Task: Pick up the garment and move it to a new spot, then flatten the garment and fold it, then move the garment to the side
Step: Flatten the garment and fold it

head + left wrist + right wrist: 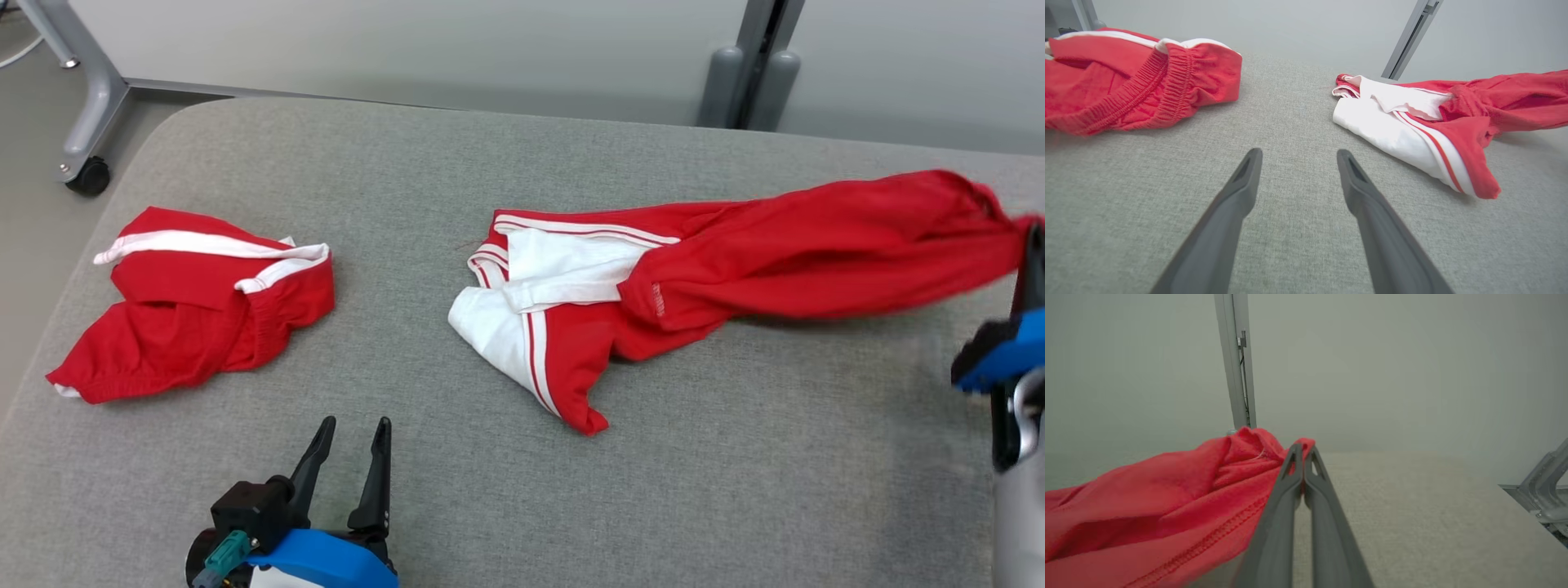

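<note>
Two red pieces lie on my grey table [522, 490]. Leftmost are crumpled red shorts [196, 310]. Near them my left gripper [354, 422] hovers, fingers spread wide, holding nothing. The red-and-white garment [816, 245] stretches left to right from mid-table, its right end lifted and pinched tight in my right gripper [1303, 448].

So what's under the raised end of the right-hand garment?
Shadowed grey tabletop under the end the right gripper pinches. Further left the garment lies flat, hiding what is beneath.
</note>
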